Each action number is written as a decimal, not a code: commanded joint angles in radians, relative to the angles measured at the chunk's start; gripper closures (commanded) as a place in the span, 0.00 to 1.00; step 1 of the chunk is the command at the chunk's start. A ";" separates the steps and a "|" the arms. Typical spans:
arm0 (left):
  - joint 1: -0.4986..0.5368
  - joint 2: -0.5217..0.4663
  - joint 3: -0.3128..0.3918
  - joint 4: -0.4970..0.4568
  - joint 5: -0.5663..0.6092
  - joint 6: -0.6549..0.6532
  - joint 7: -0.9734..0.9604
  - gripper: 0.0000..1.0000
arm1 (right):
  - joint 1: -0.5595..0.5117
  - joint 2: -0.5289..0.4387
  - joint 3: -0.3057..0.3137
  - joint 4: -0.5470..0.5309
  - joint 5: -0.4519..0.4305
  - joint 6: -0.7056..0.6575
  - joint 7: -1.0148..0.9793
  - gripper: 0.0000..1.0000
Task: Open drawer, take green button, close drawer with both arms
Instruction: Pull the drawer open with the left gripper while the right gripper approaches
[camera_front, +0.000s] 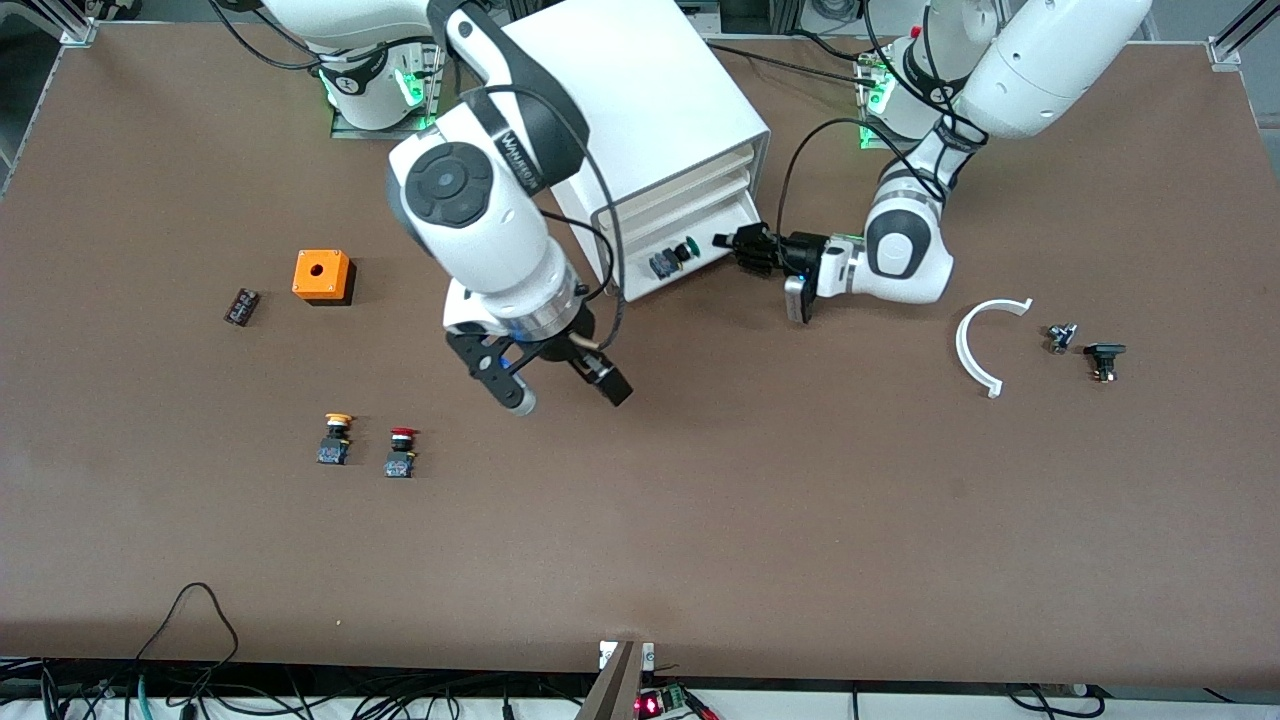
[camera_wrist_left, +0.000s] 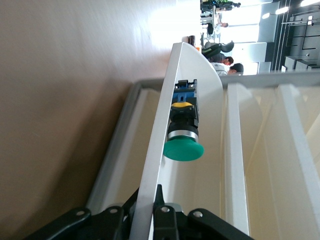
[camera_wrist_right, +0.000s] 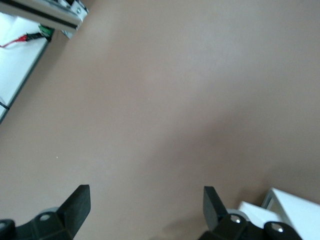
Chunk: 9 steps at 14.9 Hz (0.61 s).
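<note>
While the drawer (camera_front: 690, 262) sits pulled out of the white cabinet (camera_front: 640, 110), step one is still under way: the left gripper (camera_front: 745, 250) is clamped on the drawer's front lip at its end toward the left arm, fingers (camera_wrist_left: 159, 200) pinching the thin wall. The green-capped button (camera_front: 672, 257) lies on its side in the open tray, untouched. The right gripper (camera_front: 550, 385) hangs over bare table near the drawer's front, jaws wide apart, holding nothing. Left to do after step one, by my read: right arm picks the button, then the drawer gets pushed shut.

Surface: brown matte table (camera_front: 800, 520). Toward the right arm's end: orange box (camera_front: 322, 276), small black part (camera_front: 241, 305), yellow-capped button (camera_front: 335, 440), red-capped button (camera_front: 401, 454). Toward the left arm's end: white curved piece (camera_front: 978, 345), two small dark parts (camera_front: 1085, 350). Cables run along the edge nearest the front camera. The left wrist view shows a bright room with people.
</note>
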<state>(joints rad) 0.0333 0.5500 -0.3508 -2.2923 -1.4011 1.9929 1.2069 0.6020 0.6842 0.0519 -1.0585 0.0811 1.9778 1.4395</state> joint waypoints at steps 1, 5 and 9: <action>0.008 0.054 0.053 0.100 0.059 0.015 -0.047 1.00 | 0.042 0.047 -0.007 0.044 0.009 -0.004 0.079 0.00; 0.010 0.067 0.088 0.158 0.076 0.012 -0.081 1.00 | 0.116 0.089 -0.010 0.043 0.002 -0.004 0.145 0.00; 0.011 0.084 0.112 0.198 0.111 0.010 -0.112 1.00 | 0.185 0.133 -0.014 0.041 -0.001 0.003 0.240 0.00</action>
<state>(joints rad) 0.0514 0.5971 -0.2576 -2.1458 -1.3173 1.9636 1.1340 0.7517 0.7829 0.0506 -1.0573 0.0808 1.9840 1.6283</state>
